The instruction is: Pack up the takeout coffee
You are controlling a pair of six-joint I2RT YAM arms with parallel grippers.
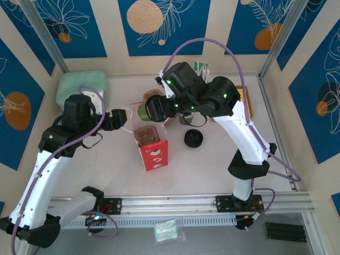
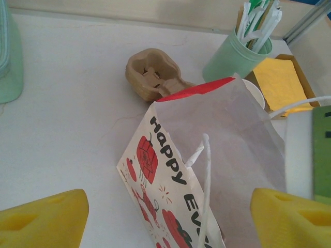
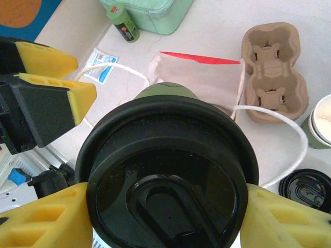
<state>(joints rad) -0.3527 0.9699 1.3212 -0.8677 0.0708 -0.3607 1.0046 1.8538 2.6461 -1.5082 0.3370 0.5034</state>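
The takeout coffee (image 3: 170, 175), a green cup under a black lid, is held above the open paper bag (image 3: 201, 77), with my right gripper (image 3: 168, 219) shut on its sides. From above, the coffee (image 1: 141, 112) hangs over the back part of the red-and-white bag's opening, still in the right gripper (image 1: 149, 109). My left gripper (image 2: 168, 222) is open at the bag (image 2: 207, 144), its yellow fingers (image 2: 44, 219) on either side of the bag's edge and white string handle (image 2: 207, 181) without touching them. It sits left of the bag (image 1: 121, 119).
A cardboard cup carrier (image 1: 151, 96) lies behind the bag, and a loose black lid (image 1: 193, 139) and a lidless cup (image 3: 321, 121) lie to its right. A green holder of straws (image 2: 235, 54) and yellow napkins (image 2: 279, 77) stand at the back right, a green container (image 1: 82, 87) at the back left.
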